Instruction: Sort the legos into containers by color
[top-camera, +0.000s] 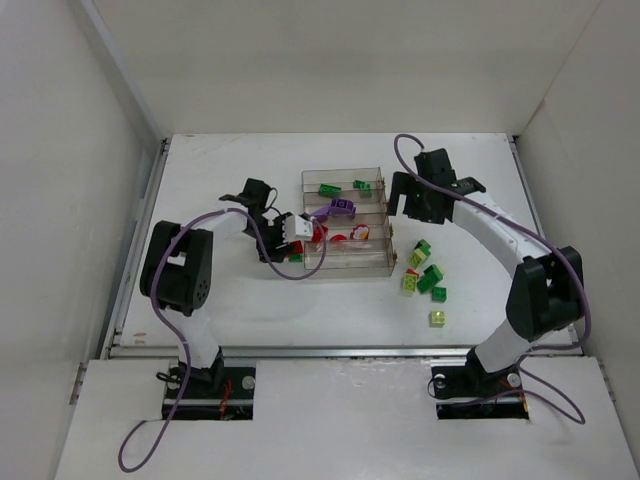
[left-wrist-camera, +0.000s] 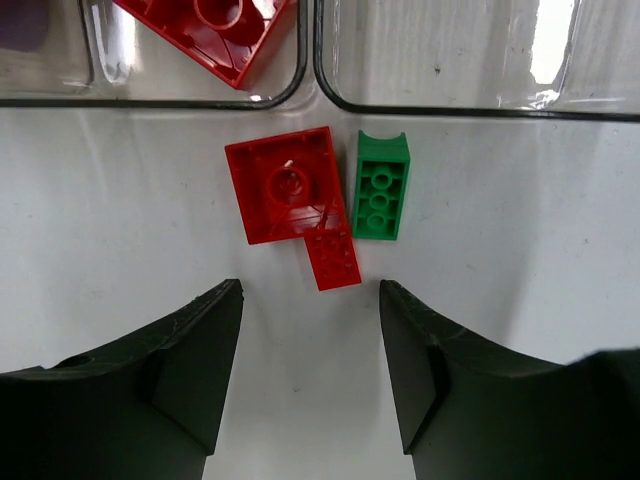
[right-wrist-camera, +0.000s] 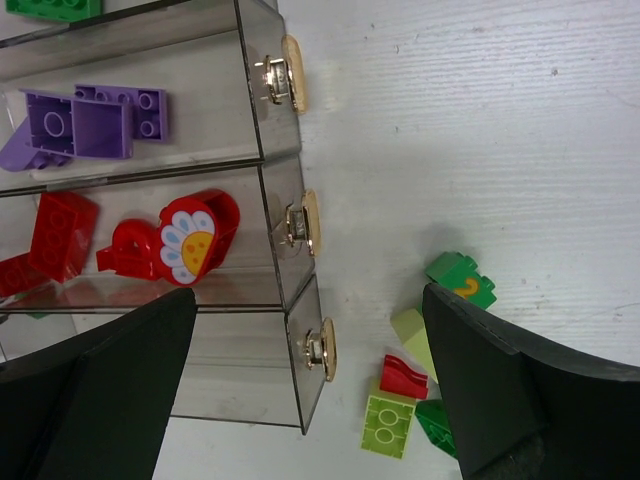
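Note:
The clear tray (top-camera: 384, 262) lies mid-table, its containers in parallel rows. Green legos (top-camera: 328, 189) lie in the far row, purple ones (right-wrist-camera: 90, 120) in the second, and red ones with a flower piece (right-wrist-camera: 185, 240) in the third. My left gripper (left-wrist-camera: 310, 290) is open over the table at the tray's left end, with nothing between its fingers. Just ahead of it lie a square red lego (left-wrist-camera: 290, 185), a small red one (left-wrist-camera: 333, 258) and a green one (left-wrist-camera: 381, 187). My right gripper (right-wrist-camera: 309, 295) stands wide open above the tray's right end.
Loose legos lie right of the tray: a green one marked 2 (right-wrist-camera: 460, 278), a lime one (right-wrist-camera: 388, 425), a small red one (right-wrist-camera: 405, 378) and another lime one (top-camera: 437, 317) nearer the front. Gold knobs (right-wrist-camera: 295, 75) stick out from the tray's right end. White walls enclose the table.

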